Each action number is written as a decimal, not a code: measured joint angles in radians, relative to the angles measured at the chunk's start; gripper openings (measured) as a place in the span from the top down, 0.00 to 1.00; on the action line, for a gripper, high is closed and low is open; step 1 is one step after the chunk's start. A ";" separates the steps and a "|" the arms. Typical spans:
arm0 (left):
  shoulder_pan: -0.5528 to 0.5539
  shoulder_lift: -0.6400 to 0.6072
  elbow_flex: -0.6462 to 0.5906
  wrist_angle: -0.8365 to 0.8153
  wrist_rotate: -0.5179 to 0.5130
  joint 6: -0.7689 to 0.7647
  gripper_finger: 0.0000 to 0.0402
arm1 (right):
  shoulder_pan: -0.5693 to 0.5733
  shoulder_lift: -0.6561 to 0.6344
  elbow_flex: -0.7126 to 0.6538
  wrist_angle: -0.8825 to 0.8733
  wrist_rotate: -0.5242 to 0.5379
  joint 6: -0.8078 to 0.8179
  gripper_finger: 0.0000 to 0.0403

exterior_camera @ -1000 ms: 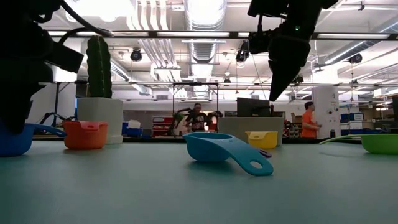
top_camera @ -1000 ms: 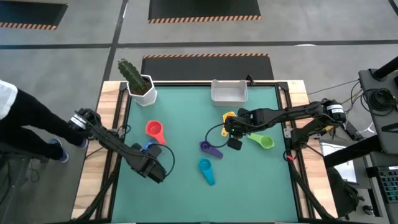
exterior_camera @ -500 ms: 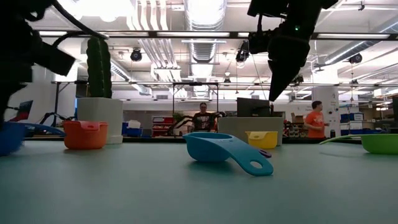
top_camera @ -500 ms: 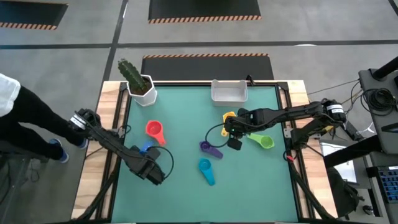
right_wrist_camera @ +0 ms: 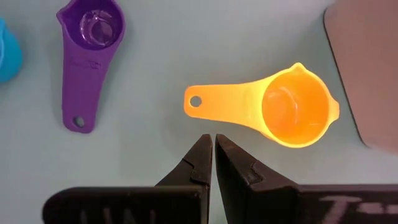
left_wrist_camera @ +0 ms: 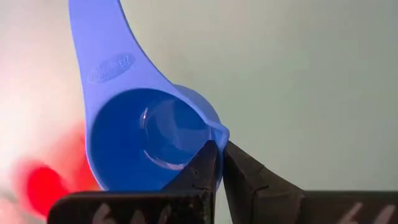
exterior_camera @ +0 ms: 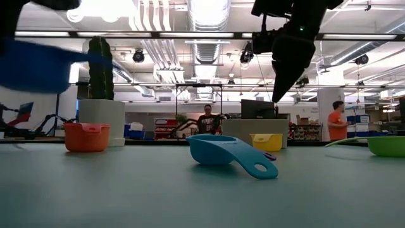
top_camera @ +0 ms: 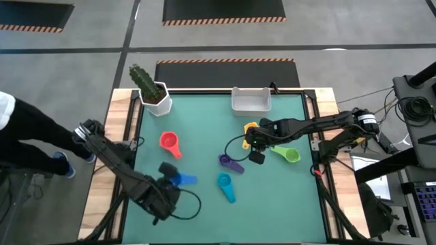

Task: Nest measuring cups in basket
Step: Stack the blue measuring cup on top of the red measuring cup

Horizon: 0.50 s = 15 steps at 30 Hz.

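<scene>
While the left gripper (top_camera: pixel 165 187) is gripping the blue cup (top_camera: pixel 178 180) near the mat's front left, the high view is showing the right gripper (top_camera: pixel 253 139) hanging closed and empty over the yellow cup (top_camera: pixel 250 128). The basket (top_camera: pixel 251 100) is sitting at the far edge, with red (top_camera: pixel 169 143), purple (top_camera: pixel 229 162), teal (top_camera: pixel 225 186) and green (top_camera: pixel 288 154) cups lying scattered on the mat.

Low down, the blue cup (exterior_camera: pixel 38 63) is hanging above the table, and the teal cup (exterior_camera: pixel 229 154) is lying in front.

At the left wrist, the fingers (left_wrist_camera: pixel 205 171) are pinching the blue cup's (left_wrist_camera: pixel 146 134) rim.

At the right wrist, the fingertips (right_wrist_camera: pixel 202 155) are meeting beside the yellow cup's (right_wrist_camera: pixel 273 109) handle, the purple cup (right_wrist_camera: pixel 90 56) lying apart.
</scene>
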 joint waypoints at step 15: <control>0.304 -0.228 -0.129 -0.144 -0.073 0.534 1.00 | 0.000 0.000 0.000 0.049 -0.001 0.008 0.98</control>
